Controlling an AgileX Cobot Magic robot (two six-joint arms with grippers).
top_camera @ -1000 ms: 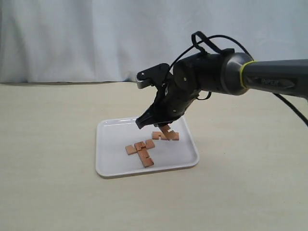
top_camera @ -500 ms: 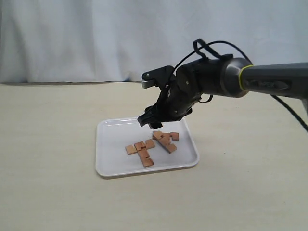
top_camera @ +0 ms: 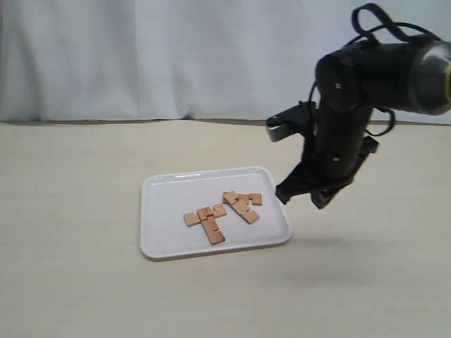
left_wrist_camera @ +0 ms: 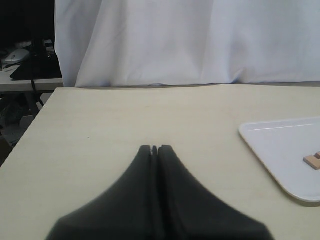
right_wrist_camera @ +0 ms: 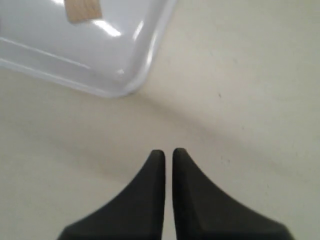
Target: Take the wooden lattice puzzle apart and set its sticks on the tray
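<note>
The white tray (top_camera: 162, 186) lies on the table with the wooden sticks in two pairs on it. One pair (top_camera: 206, 220) forms a T near the tray's middle; the other pair (top_camera: 242, 204) lies overlapped toward its right end. No assembled lattice puzzle shows. My right gripper (top_camera: 301, 199) hangs just off the tray's right edge, shut and empty. In the right wrist view that gripper (right_wrist_camera: 164, 152) is over bare table, with the tray corner (right_wrist_camera: 120, 80) and one stick end (right_wrist_camera: 84, 9) beyond. My left gripper (left_wrist_camera: 154, 148) is shut and empty; the tray (left_wrist_camera: 280, 145) lies off to its side.
A white cloth (top_camera: 176, 56) hangs behind the beige table (top_camera: 70, 211). In the left wrist view the table's edge (left_wrist_camera: 30, 130) shows, with dark clutter (left_wrist_camera: 25, 60) beyond it. The left arm is out of the exterior view.
My right gripper let go of a stick onto the right pair, then rose and swung right, off the tray. The stick now lies flat across the other one.
</note>
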